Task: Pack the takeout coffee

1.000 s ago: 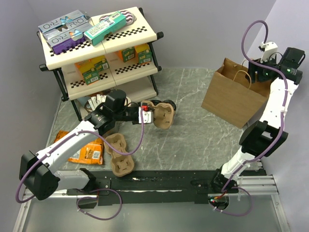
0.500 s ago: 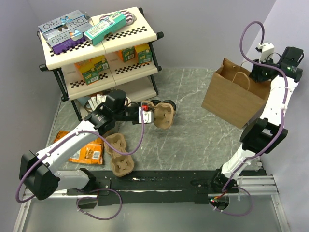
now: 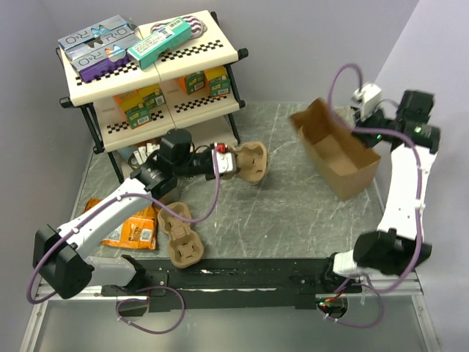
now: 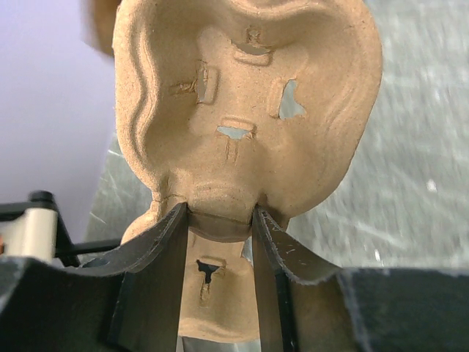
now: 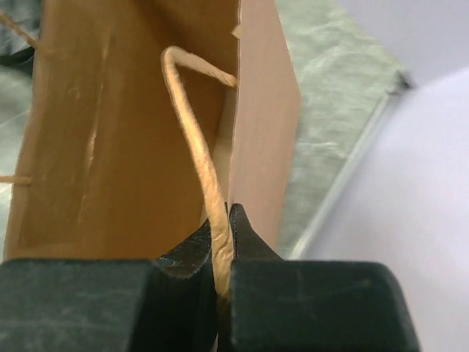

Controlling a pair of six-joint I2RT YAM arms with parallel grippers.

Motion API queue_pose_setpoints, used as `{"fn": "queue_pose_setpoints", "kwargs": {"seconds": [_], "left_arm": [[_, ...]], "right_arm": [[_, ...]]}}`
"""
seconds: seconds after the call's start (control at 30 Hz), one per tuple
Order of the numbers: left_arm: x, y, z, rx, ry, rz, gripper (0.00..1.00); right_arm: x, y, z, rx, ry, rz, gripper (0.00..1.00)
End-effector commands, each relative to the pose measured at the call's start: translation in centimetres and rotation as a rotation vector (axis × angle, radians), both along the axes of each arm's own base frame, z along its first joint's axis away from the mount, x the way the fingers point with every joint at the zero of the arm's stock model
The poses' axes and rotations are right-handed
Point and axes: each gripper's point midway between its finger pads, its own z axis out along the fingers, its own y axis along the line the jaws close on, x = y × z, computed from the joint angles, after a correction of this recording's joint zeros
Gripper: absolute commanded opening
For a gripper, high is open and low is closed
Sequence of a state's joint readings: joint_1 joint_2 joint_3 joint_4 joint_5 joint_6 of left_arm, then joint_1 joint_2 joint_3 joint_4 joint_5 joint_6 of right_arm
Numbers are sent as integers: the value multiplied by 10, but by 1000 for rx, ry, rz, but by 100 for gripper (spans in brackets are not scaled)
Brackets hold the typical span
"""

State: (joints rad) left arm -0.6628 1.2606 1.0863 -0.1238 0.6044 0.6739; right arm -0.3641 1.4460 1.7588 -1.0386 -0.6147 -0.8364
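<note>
top external view: the left fingers [image 3: 231, 163] are clamped on a brown pulp cup carrier [image 3: 253, 161], holding it just right of the shelf rack [image 3: 150, 81] and level with its lowest tier. the left wrist view shows the same grip, with both fingers [image 4: 182, 224] pinching the carrier's [image 4: 249, 110] narrow waist. one moulded well faces the lens, and the carrier's long axis runs straight away from the wrist.

the takeout coffee does not show clearly in any view, so its axis and heading cannot be read (a dark sliver under the carrier's lower edge may be lid or shadow, i cannot tell).

the right fingers [image 3: 366, 126] are closed tight around the twine handle [image 5: 194, 139] of a brown paper bag [image 3: 337, 158]; the right wrist view shows the handle squeezed between the two tips [image 5: 233, 235]. the bag is tilted, its open mouth turned toward the upper left and its base toward the counter's [image 3: 293, 213] right edge, which runs close beside the bag wall [image 5: 124, 132].

a broad stretch of marbled counter lies between carrier and bag. a second pulp carrier [image 3: 179, 235] lies flat beside the left forearm, just beside an orange snack packet [image 3: 132, 231], both well apart from the bag.
</note>
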Motion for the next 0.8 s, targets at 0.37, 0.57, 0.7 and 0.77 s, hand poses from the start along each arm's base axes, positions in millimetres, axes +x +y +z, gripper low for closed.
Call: {"fn": "queue_pose_setpoints", "kwargs": {"seconds": [0.37, 0.57, 0.7, 0.77], "left_arm": [[-11, -25, 188, -460, -172, -103, 1], [-36, -57, 187, -483, -249, -252, 1], [-67, -84, 167, -452, -278, -390, 1], [-79, -92, 154, -425, -315, -455, 1]], "right_arm": [[-81, 92, -23, 15, -20, 184, 0], [-98, 107, -14, 88, -10, 204, 0], [-114, 110, -20, 95, 23, 209, 0], [-120, 111, -22, 103, 31, 210, 0]]}}
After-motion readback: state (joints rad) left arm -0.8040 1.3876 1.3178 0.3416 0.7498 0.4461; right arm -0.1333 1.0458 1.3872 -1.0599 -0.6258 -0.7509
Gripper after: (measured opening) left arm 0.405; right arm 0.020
